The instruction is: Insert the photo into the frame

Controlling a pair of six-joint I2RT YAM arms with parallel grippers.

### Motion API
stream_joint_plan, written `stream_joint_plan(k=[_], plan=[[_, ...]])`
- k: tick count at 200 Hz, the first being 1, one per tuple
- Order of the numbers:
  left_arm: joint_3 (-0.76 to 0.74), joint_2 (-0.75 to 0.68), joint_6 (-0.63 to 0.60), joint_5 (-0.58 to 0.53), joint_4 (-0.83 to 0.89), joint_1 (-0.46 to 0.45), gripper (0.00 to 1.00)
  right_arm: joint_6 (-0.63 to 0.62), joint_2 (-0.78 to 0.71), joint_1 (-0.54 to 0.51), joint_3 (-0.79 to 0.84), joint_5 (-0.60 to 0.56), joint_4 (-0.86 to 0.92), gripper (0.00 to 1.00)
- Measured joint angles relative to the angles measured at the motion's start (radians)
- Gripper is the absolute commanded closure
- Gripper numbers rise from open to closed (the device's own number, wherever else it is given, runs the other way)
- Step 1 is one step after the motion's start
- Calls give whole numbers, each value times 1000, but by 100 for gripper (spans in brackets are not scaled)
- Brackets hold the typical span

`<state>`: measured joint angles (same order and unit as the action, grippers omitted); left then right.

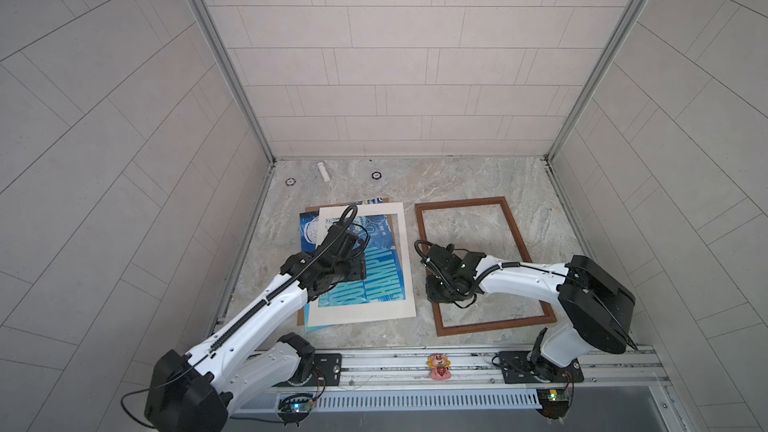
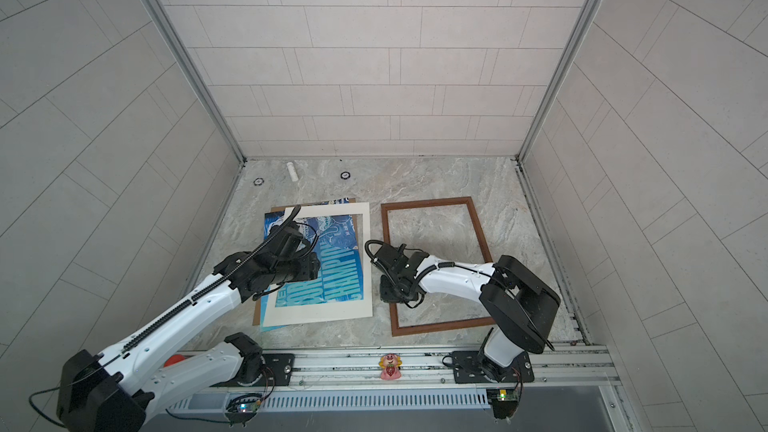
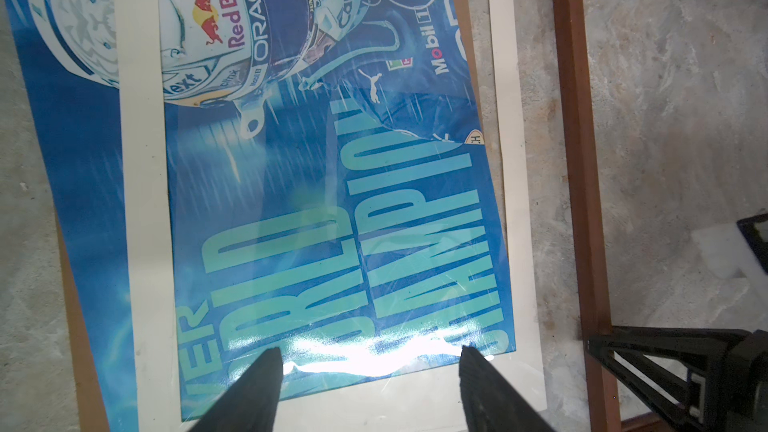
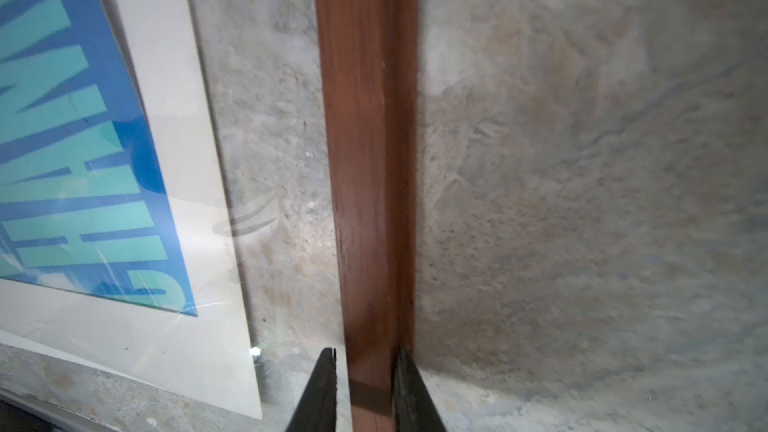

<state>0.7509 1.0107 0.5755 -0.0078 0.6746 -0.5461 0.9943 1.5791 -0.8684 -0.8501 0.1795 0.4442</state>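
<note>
Left pincer (image 3: 370, 367) spread wide over the photo (image 3: 332, 201), which lies left of the frame (image 1: 461, 200) under a white mat (image 3: 145, 201), skewed, not framed yet. Right pincer (image 4: 366, 351) narrow, astride the frame's left rail; gripping or not, cannot tell. Step: probably getting at the photo. Next: clear the mat, pinch a photo edge.

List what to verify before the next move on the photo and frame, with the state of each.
1. Frame opening bare, tabletop showing through: ok.
2. Photo free to lift: not ok; the mat lies on it.
3. Photo square under the mat: not ok; it sits skewed, poking past the mat's edge.
4. Left gripper open above the photo: ok.
5. Right gripper hold on the frame rail: cannot tell; its jaws straddle it.
</note>
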Motion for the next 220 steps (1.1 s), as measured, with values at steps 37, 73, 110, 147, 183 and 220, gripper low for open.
stream_joint_plan(k=[37, 73, 110, 147, 183, 220], plan=[[0, 5, 0, 3, 12, -1, 27, 8, -5, 26, 16, 1, -45, 76], [0, 5, 0, 4, 18, -1, 27, 8, -14, 30, 31, -4, -74, 74], [0, 5, 0, 5, 19, -1, 27, 6, -14, 31, 35, -16, -82, 74], [0, 5, 0, 4, 20, -1, 27, 10, -23, 58, 72, -43, -115, 77], [0, 5, 0, 5, 21, -1, 27, 7, -27, 78, 77, -49, -124, 77], [0, 5, 0, 5, 21, -1, 27, 15, -30, 94, 86, -41, -144, 75]])
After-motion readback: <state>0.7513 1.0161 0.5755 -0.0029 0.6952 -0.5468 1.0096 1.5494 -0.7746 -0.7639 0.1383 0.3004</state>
